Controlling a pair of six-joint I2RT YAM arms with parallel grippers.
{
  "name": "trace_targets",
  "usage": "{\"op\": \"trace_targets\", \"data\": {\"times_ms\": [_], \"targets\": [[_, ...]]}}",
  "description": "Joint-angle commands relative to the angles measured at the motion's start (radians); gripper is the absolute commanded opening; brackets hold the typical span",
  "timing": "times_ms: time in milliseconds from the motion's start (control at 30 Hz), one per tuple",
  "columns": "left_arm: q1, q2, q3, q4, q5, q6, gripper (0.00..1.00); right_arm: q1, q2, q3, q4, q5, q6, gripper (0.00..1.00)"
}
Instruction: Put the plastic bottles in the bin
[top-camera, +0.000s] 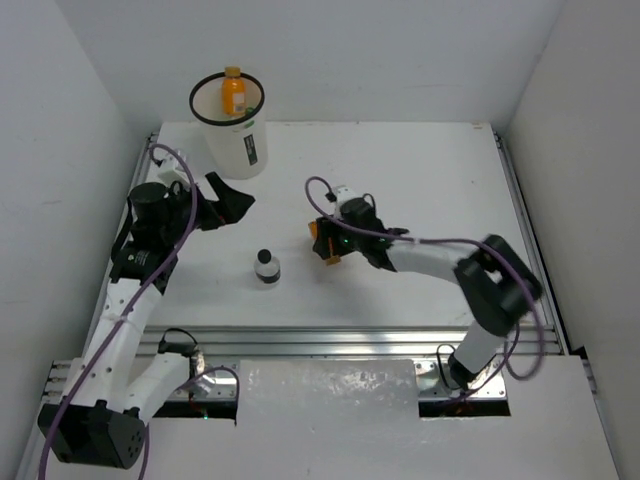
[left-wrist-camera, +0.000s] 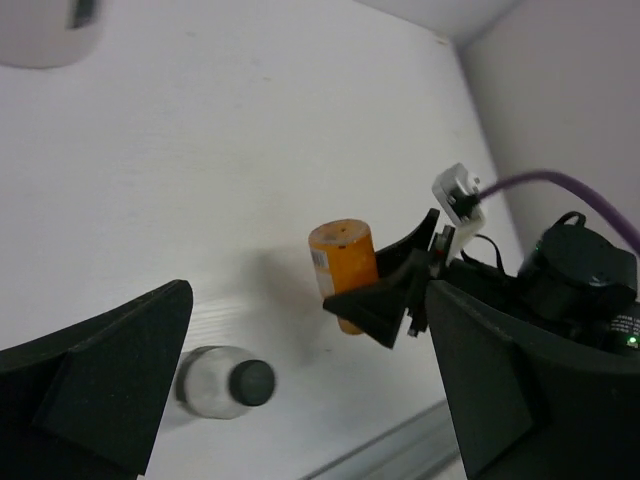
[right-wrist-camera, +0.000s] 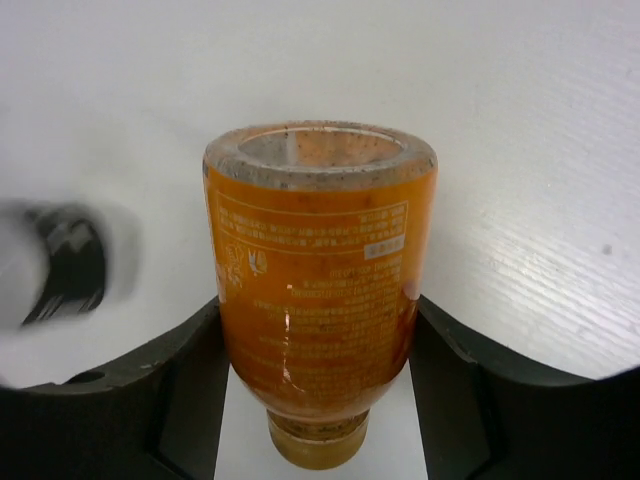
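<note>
Item 1: bin (top-camera: 238, 150), white with a black rim, upright at the far left of the counter (top-camera: 430, 180); one orange bottle (top-camera: 232, 92) stands inside it, cap up

Item 2: second orange bottle (right-wrist-camera: 320, 270), near the middle of the counter, gripped across its body by the right claw (top-camera: 335, 240); both fingers are pressed to its sides, base toward the wrist and cap pointing away; whether it touches the counter cannot be told

Item 3: clear bottle with a dark cap (top-camera: 267, 267), upright on the counter, just left of the gripped one and apart from it

Item 4: left claw (top-camera: 238, 200), fingers spread wide, holding nothing, raised in front of the bin over the counter's left side
</note>
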Motion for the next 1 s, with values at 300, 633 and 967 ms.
{"op": "trace_targets", "data": {"times_ms": [300,633,967], "targets": [[-0.329,0.176,0.056,0.438,0.355,-0.201,1.00,0.007,-0.692,-0.339,0.329,-0.392,-0.182,0.20],[-0.548,0.308,0.120,0.498,0.281,-0.208,0.91,0.008,-0.803,-0.259,0.219,-0.484,-0.171,0.22],[-0.529,0.376,0.423,0.133,-0.316,-0.126,0.00,0.008,-0.889,-0.260,0.009,-0.002,-0.114,0.99]]}}
